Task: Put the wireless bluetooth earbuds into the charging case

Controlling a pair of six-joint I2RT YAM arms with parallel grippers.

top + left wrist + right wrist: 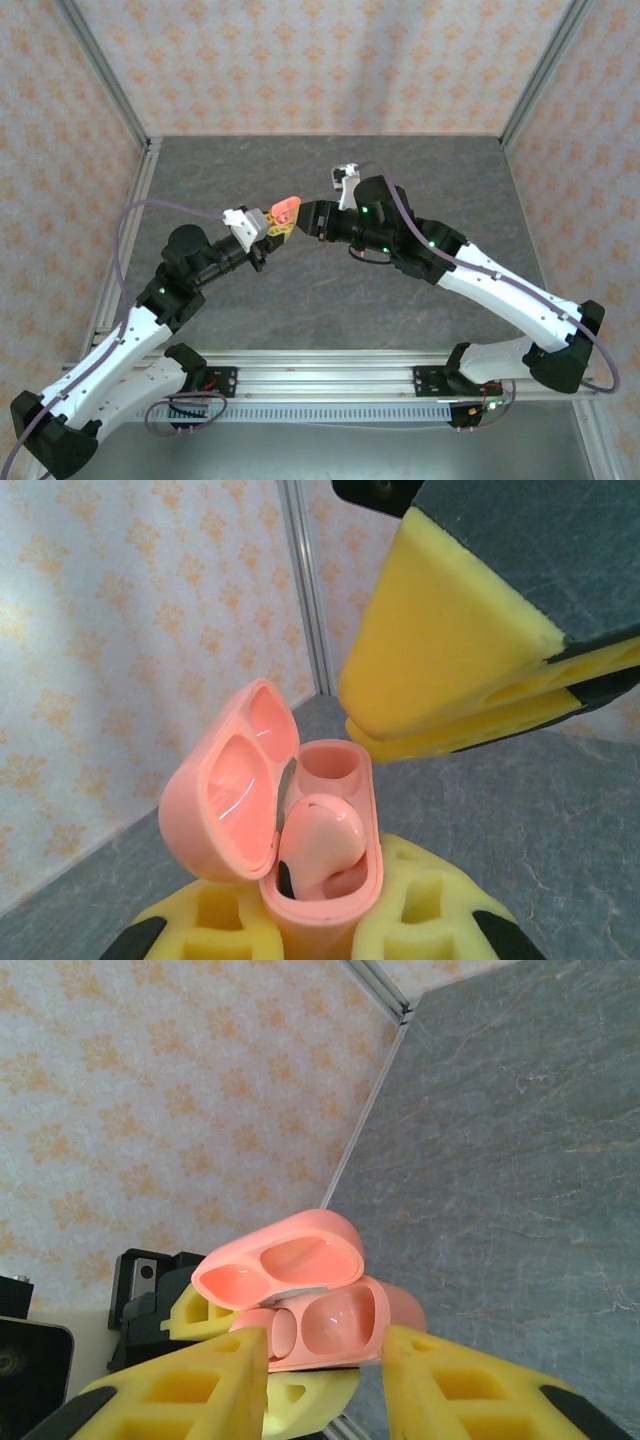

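A coral-red charging case point(325, 905) is held off the table with my left gripper point(320, 935) shut on its lower body, lid point(222, 802) hinged open. One coral earbud point(322, 842) sits in the case's near slot, its rounded head sticking out; the far slot point(330, 762) is empty. In the top view the case point(285, 208) hangs mid-table between both arms. My right gripper point(325, 1365) is open right next to the case point(345, 1315), nothing between its yellow foam fingers point(180, 1390). From the left wrist those fingers point(430, 650) hover above and right of the case.
The grey stone-patterned table point(320, 310) stretches below both arms. Patterned walls point(300, 60) and metal frame posts point(105, 70) close it in at the back and sides. A rail point(320, 378) runs along the near edge.
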